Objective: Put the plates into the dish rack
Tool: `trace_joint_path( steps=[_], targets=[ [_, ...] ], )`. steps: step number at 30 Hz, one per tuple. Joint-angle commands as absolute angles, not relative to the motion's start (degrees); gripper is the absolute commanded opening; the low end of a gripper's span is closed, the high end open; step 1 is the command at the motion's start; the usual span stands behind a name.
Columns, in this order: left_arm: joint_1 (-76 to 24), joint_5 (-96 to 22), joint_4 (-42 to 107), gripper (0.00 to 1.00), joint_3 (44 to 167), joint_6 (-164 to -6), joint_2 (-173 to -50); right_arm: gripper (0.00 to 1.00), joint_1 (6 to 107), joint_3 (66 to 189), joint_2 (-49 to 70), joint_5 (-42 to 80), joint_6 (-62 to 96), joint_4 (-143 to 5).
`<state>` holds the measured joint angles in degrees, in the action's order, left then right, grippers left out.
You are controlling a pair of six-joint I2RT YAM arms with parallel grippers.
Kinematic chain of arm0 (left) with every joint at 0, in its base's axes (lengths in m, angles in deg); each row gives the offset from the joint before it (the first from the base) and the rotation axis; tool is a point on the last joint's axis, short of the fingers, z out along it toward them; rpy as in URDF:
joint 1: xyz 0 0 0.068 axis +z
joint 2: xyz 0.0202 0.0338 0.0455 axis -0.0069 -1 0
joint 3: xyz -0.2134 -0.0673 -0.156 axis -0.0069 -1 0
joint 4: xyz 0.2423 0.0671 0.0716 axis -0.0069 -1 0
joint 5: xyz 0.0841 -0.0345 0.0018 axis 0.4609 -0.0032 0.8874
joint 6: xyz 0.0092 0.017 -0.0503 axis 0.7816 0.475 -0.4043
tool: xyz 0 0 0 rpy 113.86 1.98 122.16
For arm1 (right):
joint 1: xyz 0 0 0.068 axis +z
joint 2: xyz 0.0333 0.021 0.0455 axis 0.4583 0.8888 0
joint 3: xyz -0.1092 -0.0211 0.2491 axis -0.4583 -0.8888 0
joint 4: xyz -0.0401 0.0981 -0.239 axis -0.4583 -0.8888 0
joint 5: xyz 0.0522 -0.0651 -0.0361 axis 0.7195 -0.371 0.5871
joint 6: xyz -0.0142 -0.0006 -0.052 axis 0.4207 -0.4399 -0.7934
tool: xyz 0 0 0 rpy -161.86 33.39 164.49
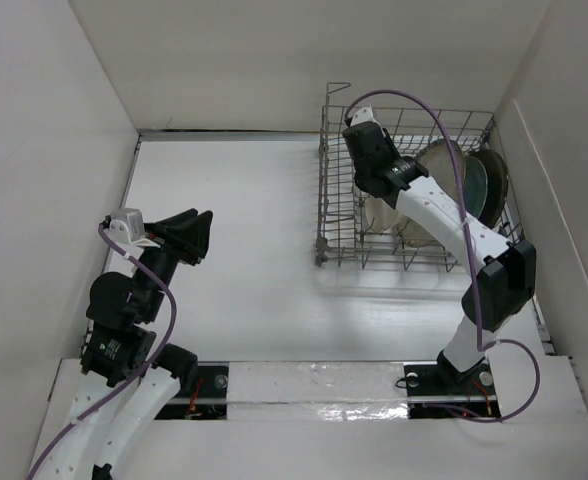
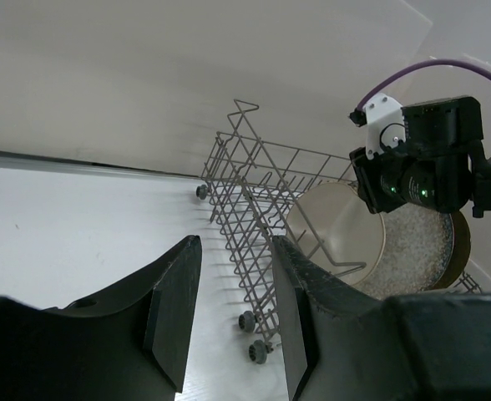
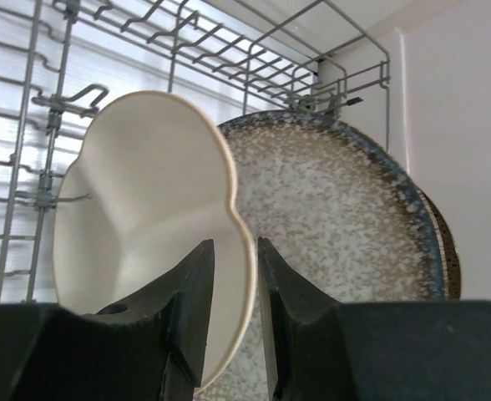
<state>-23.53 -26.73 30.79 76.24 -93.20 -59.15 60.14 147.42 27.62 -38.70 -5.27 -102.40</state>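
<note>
Inside the dish rack [image 1: 336,190] at far right, my right gripper [image 3: 234,245] straddles the rim of the cream plate [image 3: 145,209], which stands on edge just in front of the speckled plate [image 3: 337,225]; can't tell if I'm clamped on it or loose. My left gripper [image 2: 235,246] hangs spread and empty over the table [image 1: 254,290], well apart from the rack.

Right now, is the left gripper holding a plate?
No, the left gripper hangs open and empty over the table, with nothing between its jaws and the rack ahead of it.
</note>
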Motion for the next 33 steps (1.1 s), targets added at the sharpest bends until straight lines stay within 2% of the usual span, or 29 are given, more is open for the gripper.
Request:
trace_joint_path(
  steps=[1, 3, 8, 10, 14, 16, 19, 21, 22, 23, 29, 31, 33],
  targets=[
    [-23.8, -27.0, 33.0, 0.36, 76.0, -92.5, -59.1, 0.34, 61.3, 146.8, 27.1, -38.7, -3.7, -98.9],
    [-23.8, -26.9, 33.0, 0.36, 76.0, -92.5, -59.2, 0.35, 61.3, 147.1, 26.1, -38.3, -3.2, -98.5],
    [-23.8, -26.5, 32.9, 0.37, 76.1, -92.3, -59.7, 0.59, 61.9, 147.0, 20.3, -35.8, -0.2, -96.0],
    [-23.8, -26.5, 32.8, 0.37, 76.2, -92.3, -60.0, 0.64, 61.9, 145.9, 15.4, -33.6, 1.8, -94.6],
    [-23.8, -28.0, 33.2, 0.4, 76.2, -92.0, -61.4, 0.67, 64.7, 139.6, 3.3, -26.7, 6.0, -87.2],
    [-23.8, -28.5, 33.4, 0.47, 76.0, -91.8, -62.1, 0.67, 67.0, 132.4, -6.3, -21.2, 7.9, -82.9],
    [-23.8, -31.2, 33.7, 0.56, 76.0, -91.9, -63.7, 0.59, 68.3, 122.7, -16.3, -12.9, 11.8, -75.7],
    [-23.8, -31.9, 34.0, 0.6, 76.0, -92.2, -64.8, 0.31, 68.3, 118.0, -25.3, -9.2, 14.6, -73.5],
    [-23.8, -31.8, 34.1, 0.6, 76.0, -92.4, -65.1, 0.13, 68.3, 116.9, -28.0, -8.4, 15.3, -73.2],
    [-23.8, -31.8, 34.1, 0.6, 76.1, -92.6, -65.6, 0.0, 68.3, 116.2, -32.8, -7.7, 16.1, -73.3],
    [-23.8, -30.8, 33.7, 0.62, 78.7, -93.3, -66.1, 0.0, 68.3, 113.6, -43.8, -6.5, 19.8, -75.4],
    [-23.8, -30.0, 33.3, 0.62, 80.2, -93.5, -65.9, 0.08, 68.3, 113.2, -47.3, -9.6, 20.5, -76.2],
    [-23.8, -29.1, 32.8, 0.62, 81.1, -93.8, -65.1, 0.21, 68.3, 111.9, -49.6, -11.7, 20.5, -76.6]
  ],
)
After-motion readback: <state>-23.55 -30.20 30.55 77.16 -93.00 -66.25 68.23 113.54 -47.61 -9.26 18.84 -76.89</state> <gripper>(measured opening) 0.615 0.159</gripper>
